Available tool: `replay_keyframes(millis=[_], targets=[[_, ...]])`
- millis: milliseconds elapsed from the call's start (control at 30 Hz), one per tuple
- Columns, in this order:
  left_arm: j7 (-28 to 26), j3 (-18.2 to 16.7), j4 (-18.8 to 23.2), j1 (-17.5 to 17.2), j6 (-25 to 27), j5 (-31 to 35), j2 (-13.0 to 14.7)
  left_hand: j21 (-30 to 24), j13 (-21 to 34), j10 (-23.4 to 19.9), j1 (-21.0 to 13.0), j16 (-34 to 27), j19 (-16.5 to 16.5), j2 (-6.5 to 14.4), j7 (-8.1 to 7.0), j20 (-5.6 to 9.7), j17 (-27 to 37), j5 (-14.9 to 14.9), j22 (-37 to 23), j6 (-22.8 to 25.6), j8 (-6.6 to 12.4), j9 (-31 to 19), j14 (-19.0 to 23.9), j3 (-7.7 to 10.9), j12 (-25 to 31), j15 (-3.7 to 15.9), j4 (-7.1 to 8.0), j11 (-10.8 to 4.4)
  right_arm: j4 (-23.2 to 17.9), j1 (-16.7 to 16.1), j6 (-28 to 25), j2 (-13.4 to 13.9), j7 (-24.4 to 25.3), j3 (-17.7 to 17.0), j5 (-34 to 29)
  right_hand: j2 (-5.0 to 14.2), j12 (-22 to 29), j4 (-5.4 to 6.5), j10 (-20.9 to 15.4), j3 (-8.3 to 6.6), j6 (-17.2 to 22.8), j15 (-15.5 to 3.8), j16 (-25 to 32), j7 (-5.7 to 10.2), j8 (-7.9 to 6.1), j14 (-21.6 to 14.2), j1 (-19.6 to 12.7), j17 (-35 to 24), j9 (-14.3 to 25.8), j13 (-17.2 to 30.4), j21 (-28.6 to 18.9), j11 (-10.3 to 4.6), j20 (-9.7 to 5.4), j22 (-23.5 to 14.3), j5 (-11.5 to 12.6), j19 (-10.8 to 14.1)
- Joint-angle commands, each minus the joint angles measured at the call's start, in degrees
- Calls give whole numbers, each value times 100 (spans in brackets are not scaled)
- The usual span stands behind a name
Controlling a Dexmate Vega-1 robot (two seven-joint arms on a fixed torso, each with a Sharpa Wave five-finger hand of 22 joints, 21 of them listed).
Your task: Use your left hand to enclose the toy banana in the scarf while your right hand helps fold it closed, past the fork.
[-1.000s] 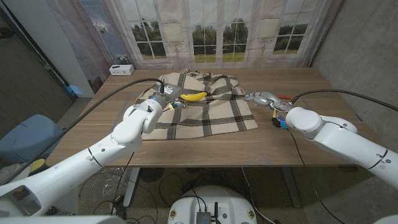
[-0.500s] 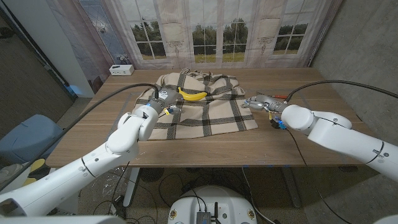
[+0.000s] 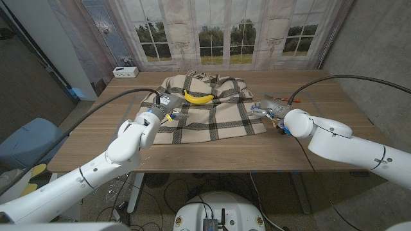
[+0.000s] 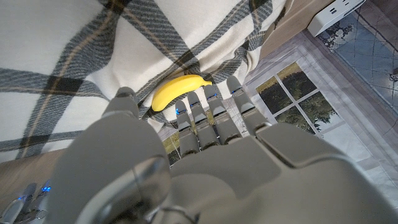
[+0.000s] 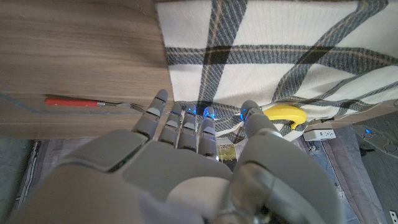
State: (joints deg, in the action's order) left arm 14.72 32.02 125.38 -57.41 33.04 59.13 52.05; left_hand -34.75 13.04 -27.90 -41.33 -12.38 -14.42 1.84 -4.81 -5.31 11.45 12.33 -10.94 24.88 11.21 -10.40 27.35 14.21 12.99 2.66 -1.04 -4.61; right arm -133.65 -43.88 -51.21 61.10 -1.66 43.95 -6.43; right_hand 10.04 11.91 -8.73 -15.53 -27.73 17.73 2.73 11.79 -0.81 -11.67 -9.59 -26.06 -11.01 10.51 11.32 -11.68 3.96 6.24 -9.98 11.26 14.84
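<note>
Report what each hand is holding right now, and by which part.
Nothing is held. The left hand hovers open over the scarf near the toy banana; the right hand is open by the scarf's edge.

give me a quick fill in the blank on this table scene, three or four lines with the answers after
1. The yellow toy banana lies on the ____ scarf.
2. The fork beside the scarf has a ____ handle.
3. The wooden table stands in front of a ____ with sheer curtains.
4. The left hand hovers over the scarf's ____ side, the right hand at the opposite edge.

Missing words: plaid; red; window; left
</note>
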Motion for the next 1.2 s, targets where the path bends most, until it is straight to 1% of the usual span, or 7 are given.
replay_keyframes(millis=[33,300,500,633,933,1067,1200], targets=[[-86,-59,56,-91,114,-74,49,22,11,-27,-33,-7,-43,52,17,-12,5,39,1,26,7,-16,23,54,-4,280,-11,13,-106,397,-747,-201,-369,919,-1417,16,-17,-26,-4,-67,49,-110,-15,32,-19,7,-128,-7,36,25,-18,-53,-40,-28,47,59],[-83,-60,67,-91,200,-76,62,28,5,-34,-33,-2,-45,50,12,-10,-1,38,2,35,6,-16,24,56,-4,292,-23,9,-79,620,-988,-240,-951,1286,-1954,-3,-37,-58,43,-106,13,-157,-16,52,7,5,-233,2,38,25,-27,-56,-26,-28,34,91],[-95,-66,77,-94,244,-94,73,35,1,-23,-31,1,-40,50,12,-10,-5,38,2,31,0,-15,26,57,-11,284,-31,22,-35,860,-1128,-268,-1508,1554,-2273,-98,-69,-182,140,-213,-120,-144,-44,50,58,36,-509,32,37,21,-7,-93,48,-21,17,70],[-93,-64,91,-100,275,-92,86,39,-2,-35,-28,5,-38,53,6,-13,-7,37,2,25,-5,-15,20,58,-8,276,-34,23,19,1005,-1257,-336,-1800,1782,-2595,-178,-84,-245,208,-332,-167,-153,-60,60,58,50,-786,47,36,19,7,-132,83,-15,23,59],[-116,-82,170,-169,370,-70,118,46,-6,-40,-22,8,-39,58,14,-11,-10,36,2,27,-8,-15,24,61,-9,283,-41,29,197,1298,-1390,-510,-2516,2278,-3450,-380,-102,-266,337,-486,-295,-203,-69,127,66,61,-1253,58,34,18,3,-215,108,-10,-13,105],[-104,-88,195,-191,400,-73,130,48,-8,-34,-18,10,-41,61,10,-11,-11,35,2,28,-9,-15,21,62,-13,280,-42,22,329,1365,-1355,-627,-2829,2353,-3684,-447,-110,-266,405,-547,-307,-232,-64,152,54,47,-1463,57,34,18,-3,-269,97,-10,-33,139],[-115,-97,221,-225,432,-72,141,51,-10,-38,-14,10,-41,64,10,-11,-12,34,2,26,-11,-15,24,63,-13,286,-45,20,434,1385,-1284,-722,-3076,2380,-3912,-486,-103,-261,411,-570,-329,-256,-54,167,56,23,-1569,57,34,18,-10,-263,71,-11,-43,165]])
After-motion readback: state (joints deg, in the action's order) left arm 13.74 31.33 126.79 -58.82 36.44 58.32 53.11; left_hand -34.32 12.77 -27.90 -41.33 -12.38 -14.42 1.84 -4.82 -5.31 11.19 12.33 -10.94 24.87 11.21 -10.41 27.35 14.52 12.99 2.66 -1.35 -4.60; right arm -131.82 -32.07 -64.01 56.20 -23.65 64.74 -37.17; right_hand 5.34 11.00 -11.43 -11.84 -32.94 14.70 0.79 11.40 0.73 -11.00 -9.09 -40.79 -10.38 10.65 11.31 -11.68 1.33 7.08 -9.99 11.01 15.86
